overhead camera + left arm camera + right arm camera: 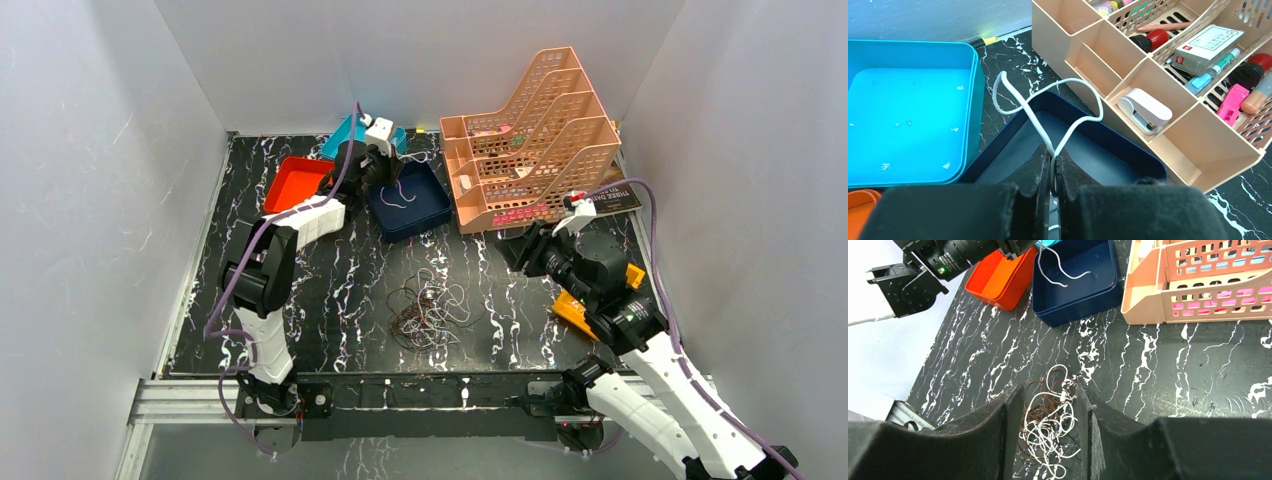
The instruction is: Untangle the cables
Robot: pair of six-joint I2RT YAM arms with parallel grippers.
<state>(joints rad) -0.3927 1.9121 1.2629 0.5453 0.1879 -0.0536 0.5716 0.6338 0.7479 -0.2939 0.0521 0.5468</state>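
From above, the left pincer [383,168] sits at the far side of the black, white-veined marble-pattern tabletop [330,300], over the dark navy rectangular tray [425,218]. What it holds there is only a pale squiggle. The left wrist camera makes this plain: the left pincer's jaws are closed tight on a thin whitish cable strand [1030,112]. The strand rises from between the jaws and loops out over the navy tray's far rim towards the tabletop. That same view shows what the overhead one blurs. A shallow teal tray [908,115] lies to the left, and a corner of an orange tray [860,200] sits beside it. A peach plastic slotted desk organiser [1198,150] holds a white stapler [1144,107], a small white box [1205,45] and pens. The rest of the task's things, a tangled bunch of whitish and brown wiry cables [430,310], lies loose on the tabletop. It is near the middle, well apart from the trays. The right wrist camera looks slantwise down on this tangle, framed between the two dark fingers of the right pincer [1049,390], which stand parted and grip nothing. From overhead the right pincer is off to the right of the bunch, near the organiser's front. Plain white walls [100,150] close in the tabletop on three sides, and a metal rail [200,395] runs along the near edge where the arms are bolted.
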